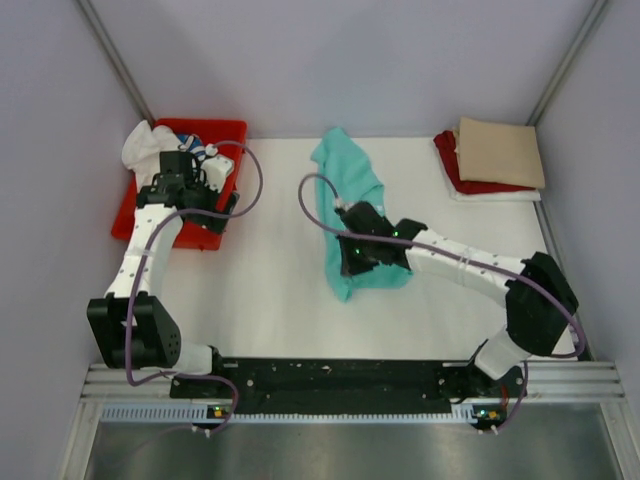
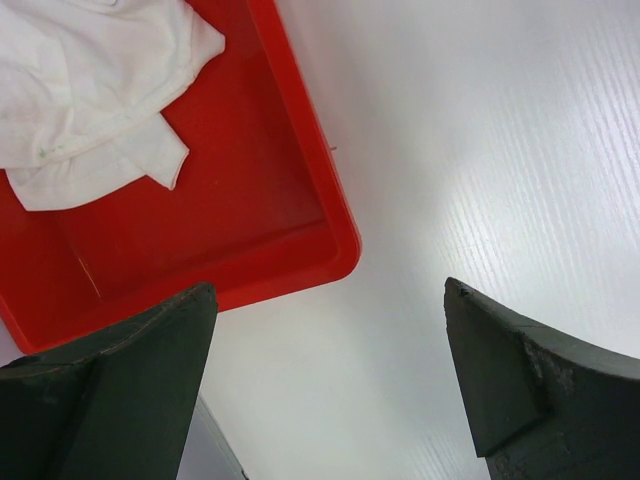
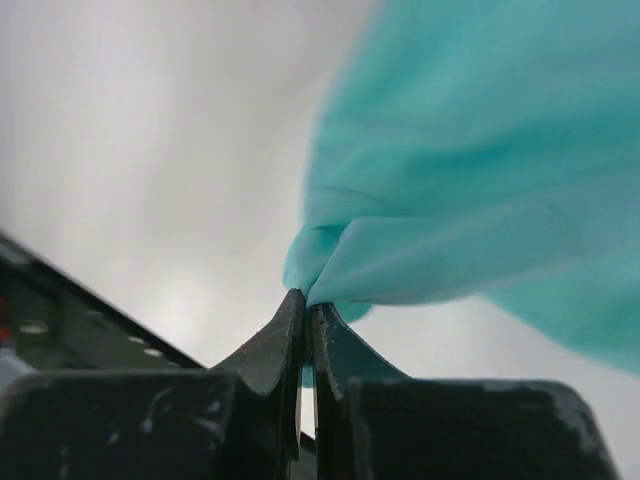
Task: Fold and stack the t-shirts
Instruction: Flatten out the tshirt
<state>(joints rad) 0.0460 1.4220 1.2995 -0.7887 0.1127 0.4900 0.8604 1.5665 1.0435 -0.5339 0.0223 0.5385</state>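
White table (image 1: 270,290) — right jaws clamp the teal shirt (image 1: 345,180), left jaws gape empty over the red tray (image 2: 250,210).

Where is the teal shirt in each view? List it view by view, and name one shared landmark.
Top external: picture centre, teal shirt, its near end under the right gripper.
Left wrist: not in it.
Right wrist: upper right, a fold pinched in the shut jaws.
Shared landmark: the right gripper, in both those views.
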